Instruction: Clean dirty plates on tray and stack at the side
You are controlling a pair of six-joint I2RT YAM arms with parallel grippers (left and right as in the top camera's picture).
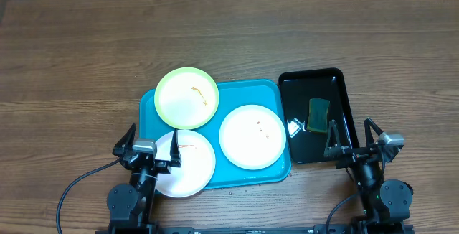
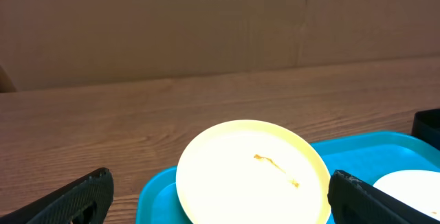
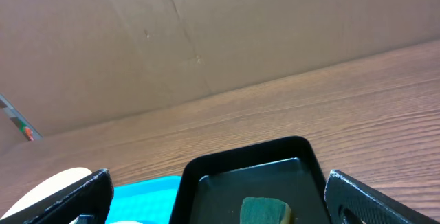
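Crouching at the table's point(image 1: 72, 47) near edge in the overhead view, both arms point forward. The left gripper point(image 1: 149, 142) is spread wide and empty over the left edge of the near white plate point(image 1: 193, 166), and the right gripper point(image 1: 351, 135) is equally wide and empty beside the black tray point(image 1: 310, 76) with its sponge point(image 1: 319, 112); that plate, a second white plate point(image 1: 252, 136) and a green plate point(image 1: 186, 97) all lie on the blue tray point(image 1: 276, 90). The left wrist view shows splayed fingers point(image 2: 75, 200) touching nothing, with the green plate ahead. The right wrist view shows open fingers framing the black tray.
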